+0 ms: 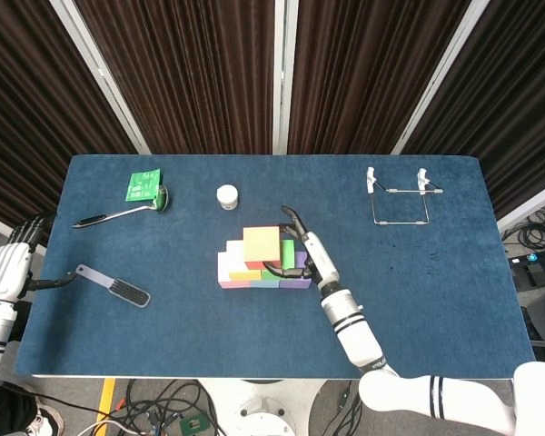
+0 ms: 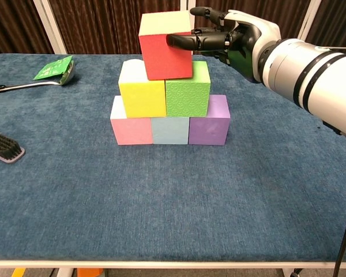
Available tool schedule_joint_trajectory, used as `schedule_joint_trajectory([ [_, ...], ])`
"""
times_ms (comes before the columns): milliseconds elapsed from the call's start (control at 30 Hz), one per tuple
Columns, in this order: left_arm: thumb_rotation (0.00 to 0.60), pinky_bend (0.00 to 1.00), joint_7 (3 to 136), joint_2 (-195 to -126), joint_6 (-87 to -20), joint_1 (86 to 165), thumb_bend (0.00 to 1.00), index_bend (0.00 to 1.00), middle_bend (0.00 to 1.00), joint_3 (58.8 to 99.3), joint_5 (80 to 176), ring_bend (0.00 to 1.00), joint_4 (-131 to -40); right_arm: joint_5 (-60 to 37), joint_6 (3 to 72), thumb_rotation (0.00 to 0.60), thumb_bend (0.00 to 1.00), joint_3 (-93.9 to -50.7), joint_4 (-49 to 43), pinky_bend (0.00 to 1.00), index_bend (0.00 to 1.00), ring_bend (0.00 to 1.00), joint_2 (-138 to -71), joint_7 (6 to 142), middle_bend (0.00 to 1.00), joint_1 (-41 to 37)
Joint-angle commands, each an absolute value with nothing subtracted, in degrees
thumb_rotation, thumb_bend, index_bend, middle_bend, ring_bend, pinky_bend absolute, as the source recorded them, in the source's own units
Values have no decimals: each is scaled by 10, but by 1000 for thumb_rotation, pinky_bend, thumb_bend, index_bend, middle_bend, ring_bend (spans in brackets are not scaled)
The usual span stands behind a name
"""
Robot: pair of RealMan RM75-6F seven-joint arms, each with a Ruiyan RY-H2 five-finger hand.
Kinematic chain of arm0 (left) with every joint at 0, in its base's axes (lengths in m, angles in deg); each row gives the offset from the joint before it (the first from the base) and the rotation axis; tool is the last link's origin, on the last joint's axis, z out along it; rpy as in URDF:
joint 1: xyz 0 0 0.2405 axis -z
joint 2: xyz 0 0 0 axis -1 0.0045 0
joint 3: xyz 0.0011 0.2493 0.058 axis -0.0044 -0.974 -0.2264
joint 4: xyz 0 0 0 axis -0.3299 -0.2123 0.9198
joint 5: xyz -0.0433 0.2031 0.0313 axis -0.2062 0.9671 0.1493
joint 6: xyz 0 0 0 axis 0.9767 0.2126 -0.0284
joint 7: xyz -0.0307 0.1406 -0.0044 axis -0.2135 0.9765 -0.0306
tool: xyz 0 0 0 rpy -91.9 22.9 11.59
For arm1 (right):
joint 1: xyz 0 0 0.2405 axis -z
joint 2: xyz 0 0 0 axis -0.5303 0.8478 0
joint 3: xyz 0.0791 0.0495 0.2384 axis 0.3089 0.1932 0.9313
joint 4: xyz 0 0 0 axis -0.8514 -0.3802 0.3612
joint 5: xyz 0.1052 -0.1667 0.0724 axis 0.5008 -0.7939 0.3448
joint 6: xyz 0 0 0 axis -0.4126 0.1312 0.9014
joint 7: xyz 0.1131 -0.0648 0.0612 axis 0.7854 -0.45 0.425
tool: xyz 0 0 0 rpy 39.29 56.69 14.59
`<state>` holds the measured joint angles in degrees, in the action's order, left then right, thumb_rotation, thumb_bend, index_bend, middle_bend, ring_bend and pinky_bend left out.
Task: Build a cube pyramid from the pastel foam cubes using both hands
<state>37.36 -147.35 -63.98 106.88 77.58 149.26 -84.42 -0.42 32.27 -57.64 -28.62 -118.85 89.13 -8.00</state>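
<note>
My right hand [image 2: 228,40] is clamped on the red cube [image 2: 165,51], with the thumb across its front face and the fingers reaching over behind, so the block cannot twist while I settle it as the cap of the pyramid. The cube sits at my fingertips, slightly tilted, its underside on or just above the seam between the yellow cube [image 2: 141,85] and the green cube [image 2: 187,88]; I cannot tell whether it bears its full weight yet. I hold it over that seam because the top block needs support from both cubes beneath.

Directly below the yellow and green cubes runs the bottom row: the pink cube [image 2: 130,128], the pale blue cube [image 2: 169,129] and the purple cube [image 2: 209,122], touching side by side.

My left hand [image 1: 14,263] hangs far off to the other side, at the edge of the blue table [image 2: 173,202], apart from the stack and gripping nothing that I can see; whether its fingers are curled or spread is unclear from here. Near it lie a black brush [image 1: 113,287], and beyond that a spoon [image 1: 123,213] beside a green packet [image 1: 143,185].

I judge the build nearly finished: what remains is to level the red cube, then loosen my hold without dragging it sideways.
</note>
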Motion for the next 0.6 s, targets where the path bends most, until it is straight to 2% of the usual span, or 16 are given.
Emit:
schedule_joint_trajectory([
  [33,600,72,374,-1474,-641,1068,57,80,47,776,1493,5,-844,-11,324,600,154,-578,-287,0,0,101,-1190,892,613,-78],
  [167,600,72,374,-1475,-643,1067,56,80,46,775,1494,6,-843,-28,328,600,123,-581,-283,0,0,69,-1192,894,537,-76],
  [333,600,72,374,-1475,-641,1067,56,80,46,775,1492,5,-841,-32,323,600,102,-577,-278,0,0,5,-1194,897,392,-78],
  [600,600,72,373,-1476,-641,1067,57,80,46,774,1494,5,-839,-27,313,600,101,-577,-275,0,0,0,-1192,895,315,-79],
])
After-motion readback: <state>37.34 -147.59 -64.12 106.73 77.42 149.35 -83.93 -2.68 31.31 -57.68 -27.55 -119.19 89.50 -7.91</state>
